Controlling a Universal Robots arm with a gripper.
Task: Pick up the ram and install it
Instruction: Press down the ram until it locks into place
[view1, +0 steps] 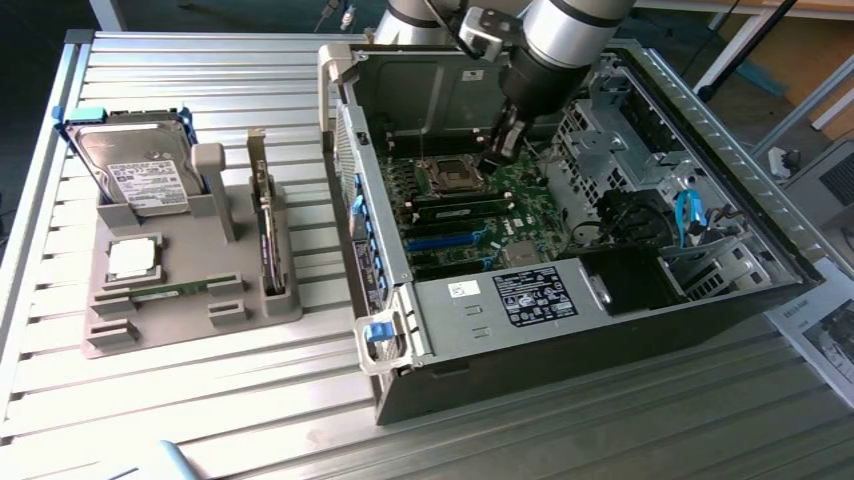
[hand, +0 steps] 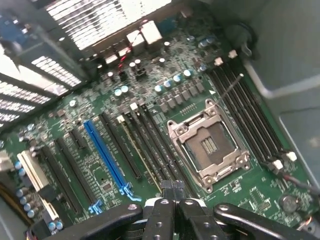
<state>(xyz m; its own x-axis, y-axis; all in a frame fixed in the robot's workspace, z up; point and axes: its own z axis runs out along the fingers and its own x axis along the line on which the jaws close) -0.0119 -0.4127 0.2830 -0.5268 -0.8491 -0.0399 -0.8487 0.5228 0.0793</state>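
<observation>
I've got the gripper (hand: 172, 192) w/ fingers pressed together, nothing pinched, tips just over the mobo's RAM slots (hand: 150, 142) beside the CPU socket (hand: 210, 147), likely seating a stick.

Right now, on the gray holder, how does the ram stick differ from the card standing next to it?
The ram is a thin green strip sitting low in the holder; the card is darker, larger and stands tall on edge. The ram runs across the exterior view; the card runs front to back. Both rest in the gray holder, apart from the claw, which is over the motherboard.
</observation>
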